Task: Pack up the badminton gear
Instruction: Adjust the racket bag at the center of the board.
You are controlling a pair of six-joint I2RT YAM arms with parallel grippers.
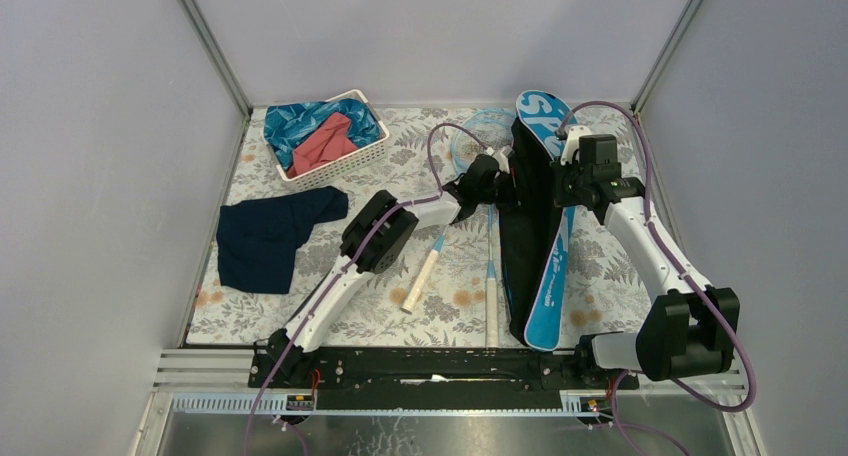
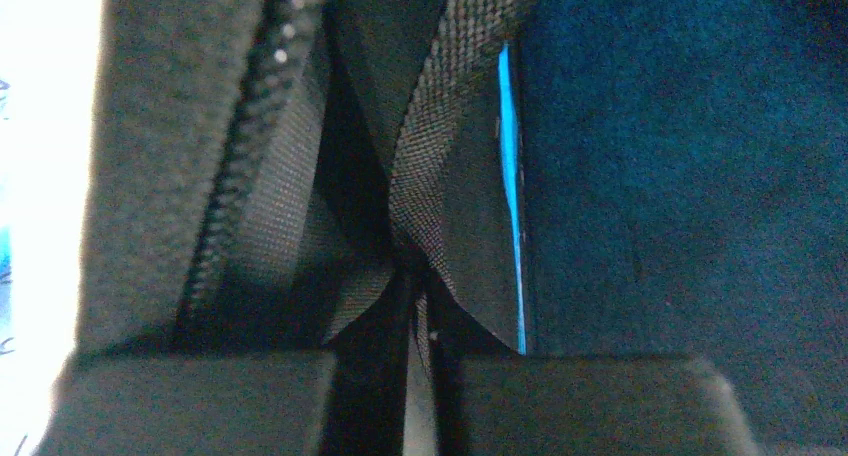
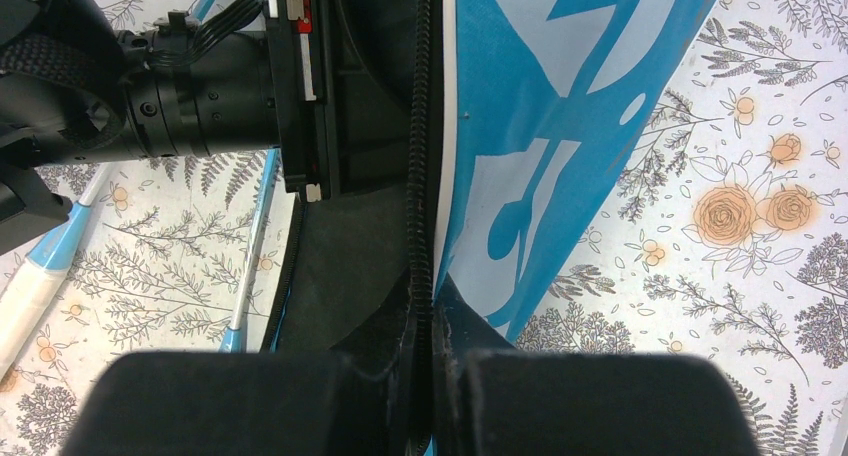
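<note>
The blue bag [image 1: 548,276] lettered "SP…" lies open on the table, right of centre, with its black lining [image 1: 522,231] showing. My left gripper [image 1: 497,172] is shut on the bag's black webbing strap; its fingertips [image 2: 420,361] pinch the fabric. My right gripper [image 1: 563,182] is shut on the bag's blue flap at its zipper edge [image 3: 432,361]. Two rackets lie left of the bag, one with its white handle [image 1: 421,281] pointing near-left, the other [image 1: 492,306] alongside the bag. Both shafts show in the right wrist view. Shuttlecocks and tube are out of view.
A white basket [image 1: 345,161] with blue and red cloths stands at the back left. A navy cloth [image 1: 270,238] lies at the left. The left arm's wrist [image 3: 200,96] is close beside the right gripper. Walls enclose the table on three sides.
</note>
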